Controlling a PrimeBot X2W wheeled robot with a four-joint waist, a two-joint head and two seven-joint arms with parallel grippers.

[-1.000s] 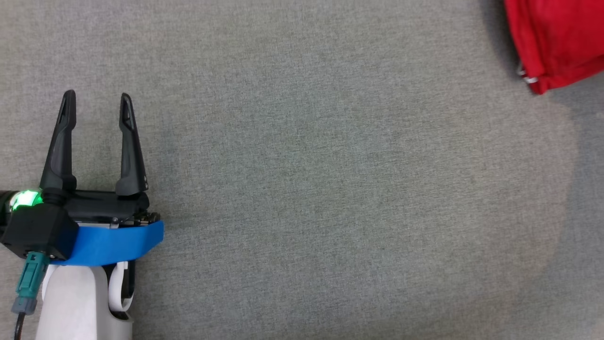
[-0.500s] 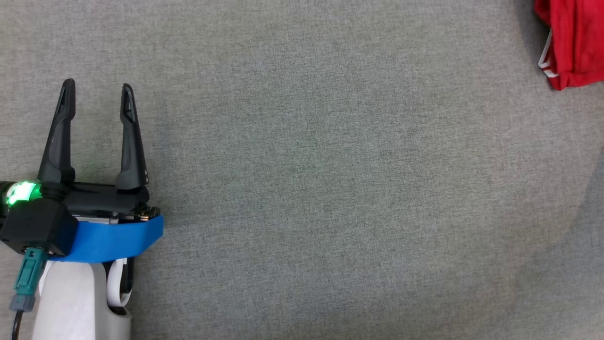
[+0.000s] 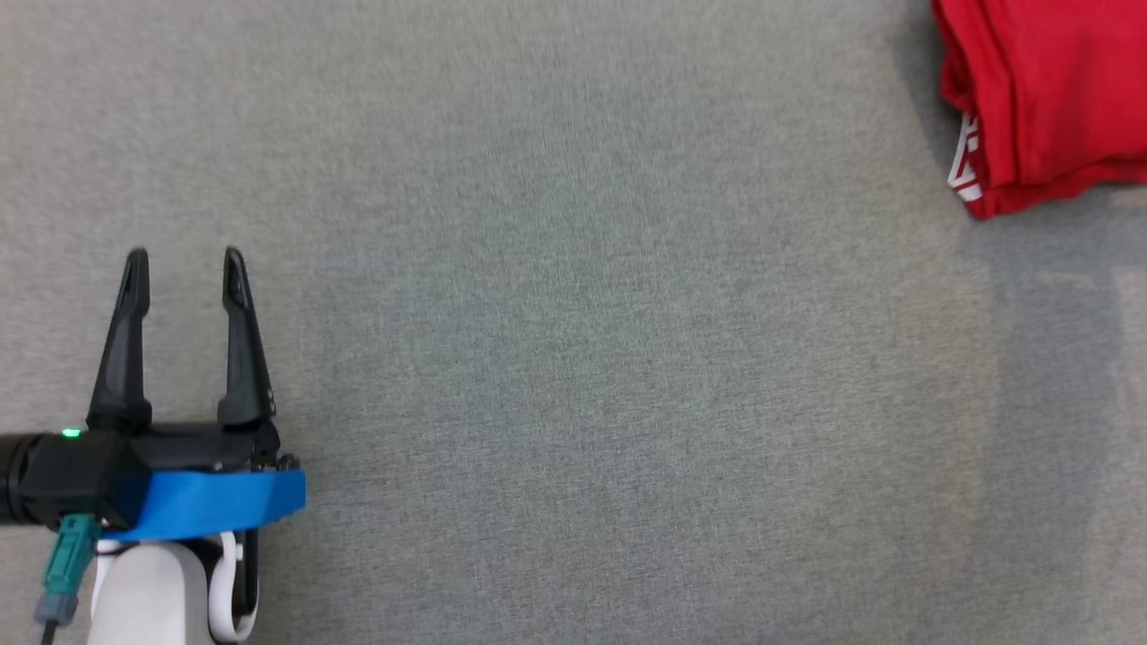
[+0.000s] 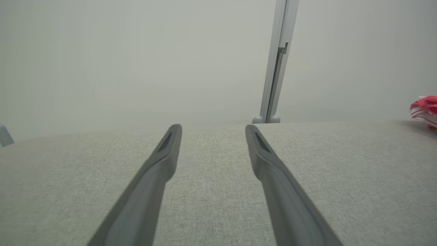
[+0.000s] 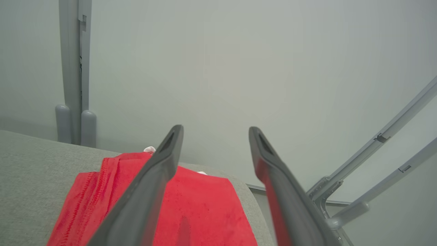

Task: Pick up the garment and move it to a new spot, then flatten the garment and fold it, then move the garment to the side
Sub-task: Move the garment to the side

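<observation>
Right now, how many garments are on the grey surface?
1. A folded red garment lies at the far right of the grey surface, near its edge. The head view crops it, so more may be hidden.

the black left hand wears a blue tape band, green light, teal plug.

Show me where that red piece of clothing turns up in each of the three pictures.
Head view: the red garment lies folded in the top right corner.
Left wrist view: the red garment is a small sliver at the far right edge.
Right wrist view: the red garment is at the bottom, left of centre.
Shared landmark: the grey fabric surface it lies on.
</observation>
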